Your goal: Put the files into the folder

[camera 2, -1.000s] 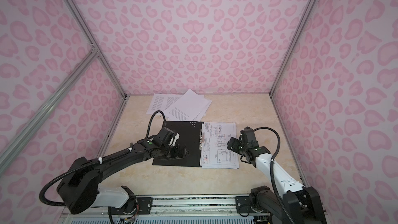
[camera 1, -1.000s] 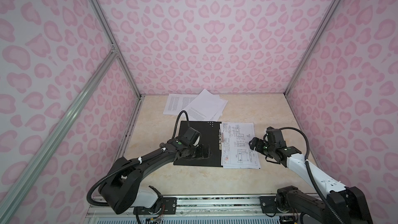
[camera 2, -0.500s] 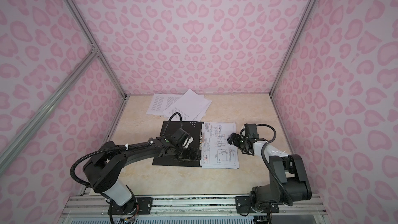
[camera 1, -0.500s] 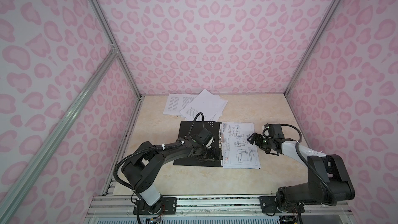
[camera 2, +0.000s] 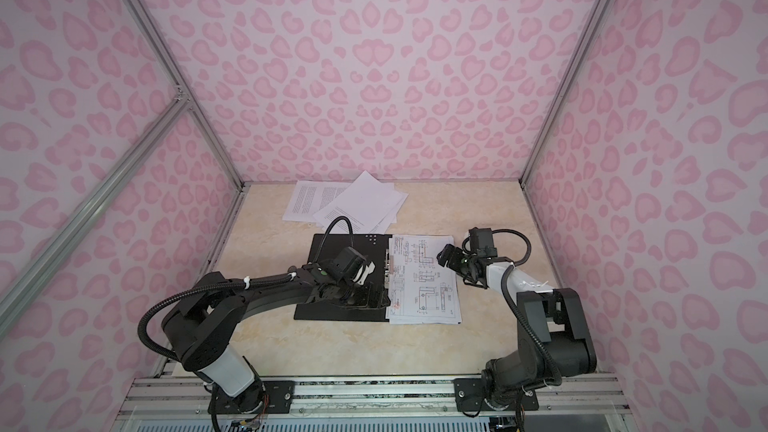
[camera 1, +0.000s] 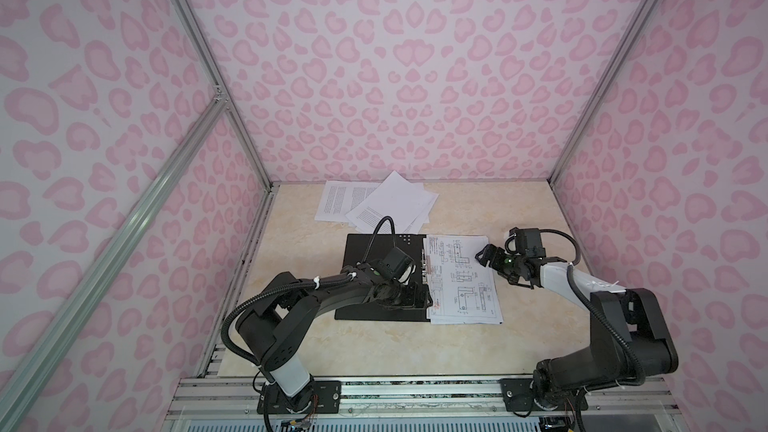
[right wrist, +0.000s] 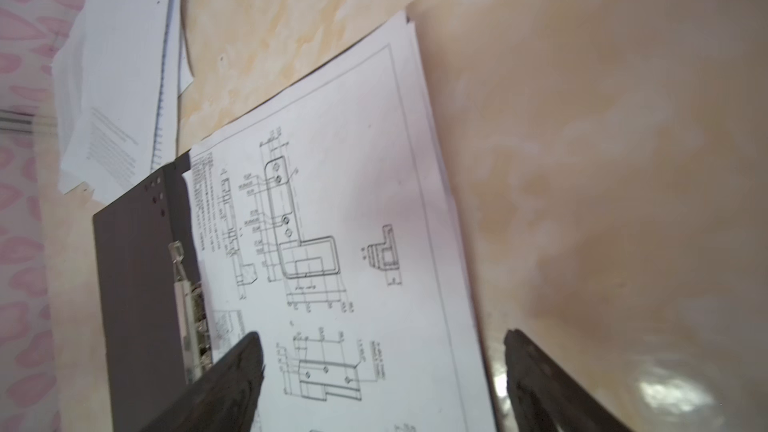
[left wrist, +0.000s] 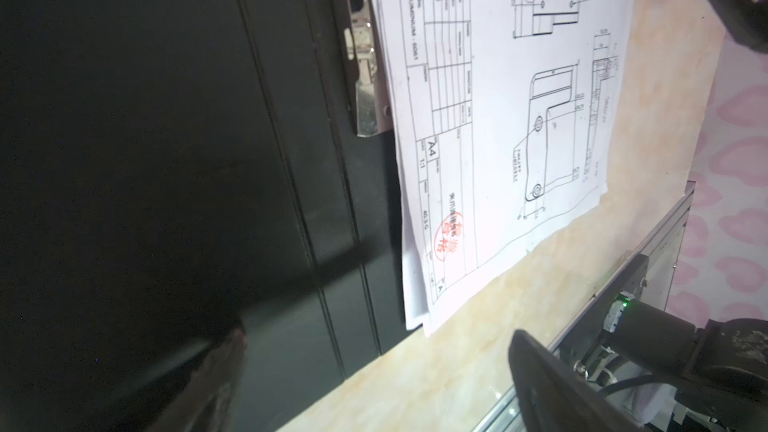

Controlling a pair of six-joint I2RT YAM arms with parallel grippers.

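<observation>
The left gripper (left wrist: pixel 376 332) stands spread wide and empty. One finger is over the black inside of the open folder (camera 1: pixel 365 251) and the other is past its near edge, so the near corner of the drawing sheet (camera 1: pixel 461 284) lies under the gap between them. The right gripper (right wrist: pixel 382 336) is likewise spread and grips nothing. It straddles that sheet's outer long edge, one finger above the print and one above bare table (camera 1: pixel 374 347). The sheet, with at least one more edge showing beneath it, lies flat on the folder, its inner edge against the metal spine clip (left wrist: pixel 365 89). Whether the clip pins it I cannot tell. Such paper is probably light, limp and slick, and lies too flat to pinch from above. A free corner looks like the best hold, or pressing down and sliding. The remaining files (camera 1: pixel 374 201) lie fanned well beyond both sets of fingertips, by the back wall, with open table in front of them and beside the right gripper.
</observation>
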